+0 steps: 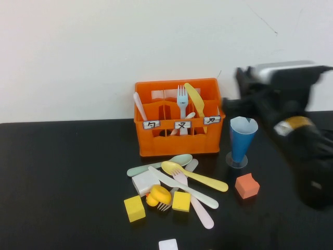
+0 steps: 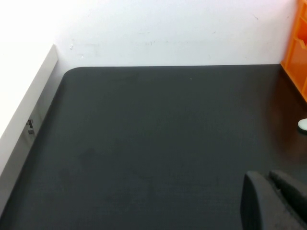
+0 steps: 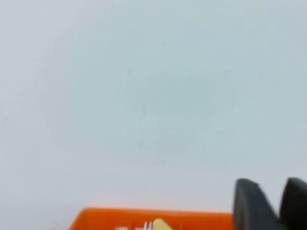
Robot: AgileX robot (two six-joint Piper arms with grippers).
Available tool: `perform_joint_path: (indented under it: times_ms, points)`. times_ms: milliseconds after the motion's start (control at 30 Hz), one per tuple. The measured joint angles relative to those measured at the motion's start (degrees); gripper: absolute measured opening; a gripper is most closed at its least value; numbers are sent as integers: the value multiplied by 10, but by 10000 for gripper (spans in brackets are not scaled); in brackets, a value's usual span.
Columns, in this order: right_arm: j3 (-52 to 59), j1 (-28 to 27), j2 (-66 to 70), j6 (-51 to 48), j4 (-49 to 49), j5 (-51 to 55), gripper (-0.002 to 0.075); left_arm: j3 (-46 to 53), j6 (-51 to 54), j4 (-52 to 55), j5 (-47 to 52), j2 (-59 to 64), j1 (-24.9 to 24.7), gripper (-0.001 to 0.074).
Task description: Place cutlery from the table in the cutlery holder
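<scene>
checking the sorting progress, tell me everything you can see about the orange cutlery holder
The cutlery holder is a bright orange plastic crate with slotted walls, inner dividers and three small white labels with black characters on its front. It stands upright on the black table, near the back wall. A pale pink utensil leans in its left compartment, a white fork stands in the middle one, and a yellow knife sits toward the right. The loose cutlery pile lies just in front, apart from it.

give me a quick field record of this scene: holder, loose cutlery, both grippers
cutlery holder: orange crate at table's back, already holding a white fork, yellow knife, pink piece
cutlery: loose pile in front of holder, mixed with cubes
left gripper: shut, raised over bare table, holding nothing
right gripper: raised beside holder's right, nothing seen held
blue cup: upright, right of holder
</scene>
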Motion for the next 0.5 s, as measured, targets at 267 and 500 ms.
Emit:
perform_joint_path:
  times_ms: [267,500]
  points:
    - [179,0,-266,1,-87,29,6,0,0,0,0,0,0,-1]
    - [204,1,-468,-20,-202,229,-1,0,0,0,0,0,0,-1]
